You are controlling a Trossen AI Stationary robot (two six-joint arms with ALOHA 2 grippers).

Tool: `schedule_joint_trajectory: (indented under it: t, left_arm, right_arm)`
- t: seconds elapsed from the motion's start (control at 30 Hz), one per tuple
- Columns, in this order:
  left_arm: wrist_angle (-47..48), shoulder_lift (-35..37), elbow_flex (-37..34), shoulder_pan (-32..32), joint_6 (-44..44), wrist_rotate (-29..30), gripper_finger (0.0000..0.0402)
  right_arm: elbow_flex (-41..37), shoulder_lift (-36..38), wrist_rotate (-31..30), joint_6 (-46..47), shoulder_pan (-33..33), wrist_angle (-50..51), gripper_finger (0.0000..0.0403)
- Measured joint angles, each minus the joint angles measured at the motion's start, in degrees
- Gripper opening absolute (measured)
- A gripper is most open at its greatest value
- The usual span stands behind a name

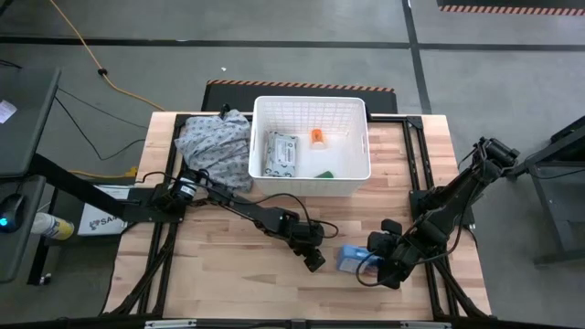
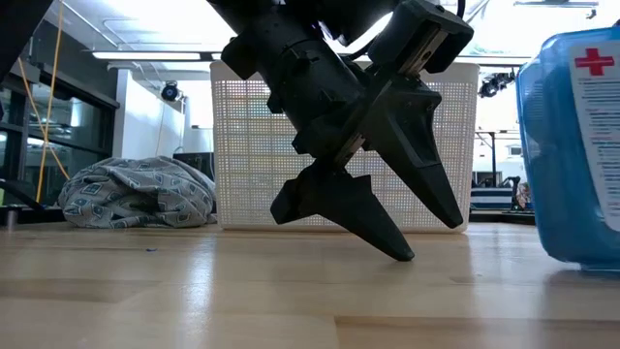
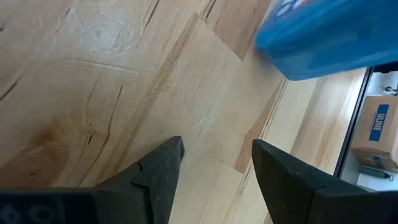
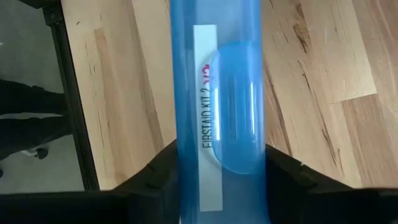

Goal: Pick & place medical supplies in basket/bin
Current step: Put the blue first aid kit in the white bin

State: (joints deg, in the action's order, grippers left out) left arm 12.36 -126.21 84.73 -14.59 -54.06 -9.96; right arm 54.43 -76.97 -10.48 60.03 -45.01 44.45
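Translucent blue box (image 4: 217,93) with white label and red cross; white grid-walled basket (image 1: 311,114) holding a grey-white wipes pack (image 1: 281,153), orange bottle (image 1: 316,137), green tube (image 1: 324,173); grey patterned cloth (image 1: 215,146); pale wood table (image 1: 228,274); black grippers.

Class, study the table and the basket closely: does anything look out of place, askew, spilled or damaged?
One thing stands out: a crumpled grey patterned cloth is heaped on the table against the white basket's left wall, and it is no medical supply. Nothing looks spilled or broken. The blue box stands on the table between the right gripper's fingers.
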Motion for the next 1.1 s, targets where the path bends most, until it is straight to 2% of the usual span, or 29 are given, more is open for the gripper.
schedule_joint_trajectory:
  t: [0.5, 0.7, 1.1]
  left_arm:
    - [2.5, 0.3, 0.1, 0.1, 0.2, -2.7, 0.0239]
    - [6.8, 1.6, 0.1, 0.0, -0.2, -2.8, 0.0239]
    - [11.6, 3.4, -0.1, -0.3, -3.0, -2.8, 0.0239]
  right_arm:
    - [1.4, 0.5, -1.6, -1.3, 0.0, 2.1, 0.0149]
    - [8.0, 0.6, -4.4, -2.4, 0.0, 10.7, 0.0149]
    - [27.3, 0.6, -12.5, -3.8, 0.0, 32.7, 0.0149]
